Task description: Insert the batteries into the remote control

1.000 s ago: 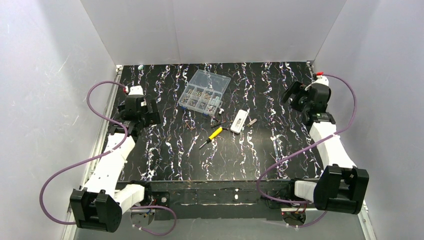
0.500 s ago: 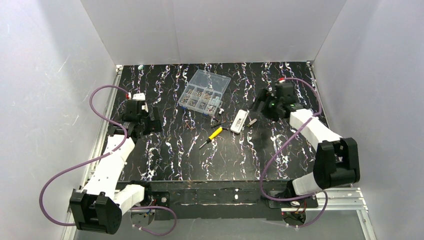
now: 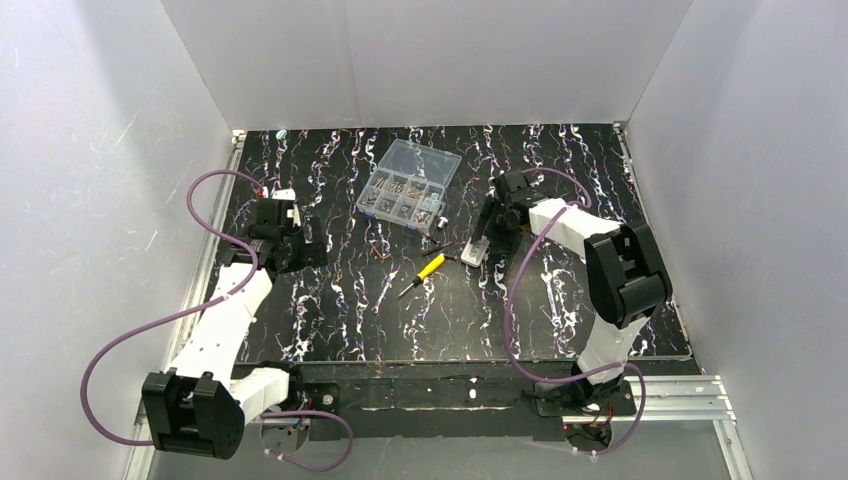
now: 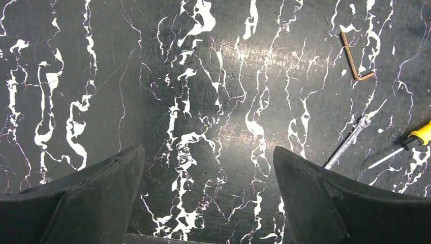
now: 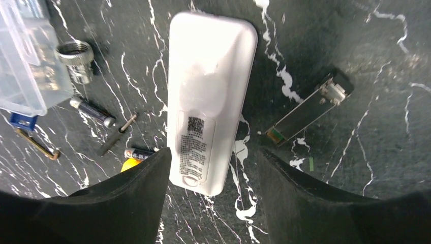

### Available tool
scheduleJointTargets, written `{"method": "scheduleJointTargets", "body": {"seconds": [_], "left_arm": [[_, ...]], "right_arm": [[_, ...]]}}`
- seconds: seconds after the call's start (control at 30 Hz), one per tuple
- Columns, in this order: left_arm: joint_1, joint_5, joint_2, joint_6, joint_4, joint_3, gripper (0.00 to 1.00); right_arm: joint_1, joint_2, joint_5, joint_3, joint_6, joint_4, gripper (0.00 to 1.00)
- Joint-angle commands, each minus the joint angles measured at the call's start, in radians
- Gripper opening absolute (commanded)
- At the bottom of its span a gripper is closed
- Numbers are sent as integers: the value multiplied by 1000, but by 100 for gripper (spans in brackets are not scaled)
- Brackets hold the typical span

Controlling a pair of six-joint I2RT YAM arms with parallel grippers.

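The remote control (image 5: 211, 96) is a white bar lying back side up, with a printed label on its battery cover; it lies mid-table in the top view (image 3: 477, 247). My right gripper (image 5: 213, 152) is open and hovers just over the remote's near end, with its fingers either side and not touching it; it also shows in the top view (image 3: 491, 224). Two small batteries (image 5: 92, 111) (image 5: 140, 152) lie loose on the mat left of the remote. My left gripper (image 4: 206, 152) is open and empty over bare mat at the left (image 3: 305, 243).
A clear compartment box (image 3: 409, 185) stands behind the remote. A yellow-handled screwdriver (image 3: 428, 268), a metal nut (image 5: 76, 58), a small metal module (image 5: 310, 109), a bent hex key (image 4: 356, 63) and a thin wrench (image 4: 348, 145) lie on the black marbled mat.
My right arm has swung from the far right edge leftward to hover over the remote. My left gripper has shifted slightly nearer and to the right.
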Motion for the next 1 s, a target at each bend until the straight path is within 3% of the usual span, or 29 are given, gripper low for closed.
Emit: {"method": "scheduleJointTargets", "body": {"seconds": [0.0, 0.17, 0.37, 0.47, 0.53, 0.63, 0.83, 0.87, 0.97], "left_arm": [[-1, 14, 13, 7, -65, 32, 99], [-1, 16, 17, 8, -68, 33, 99], [-1, 15, 20, 11, -68, 33, 99], [-1, 16, 24, 11, -68, 34, 100], [-1, 19, 28, 11, -69, 35, 99], [-1, 22, 37, 12, -72, 39, 99], [-1, 27, 44, 13, -75, 42, 99], [-1, 27, 44, 13, -77, 42, 100], [-1, 30, 46, 13, -77, 42, 99]], "right_arm": [[30, 14, 51, 55, 42, -50, 69], [60, 72, 80, 101, 40, -98, 68], [74, 110, 99, 114, 26, -114, 51], [77, 136, 106, 97, 13, -101, 49], [93, 172, 127, 107, -2, -126, 52], [104, 196, 119, 103, -21, -141, 68], [105, 177, 121, 61, -27, -135, 71], [104, 172, 121, 50, -27, -129, 70], [104, 154, 121, 20, -27, -103, 50]]}}
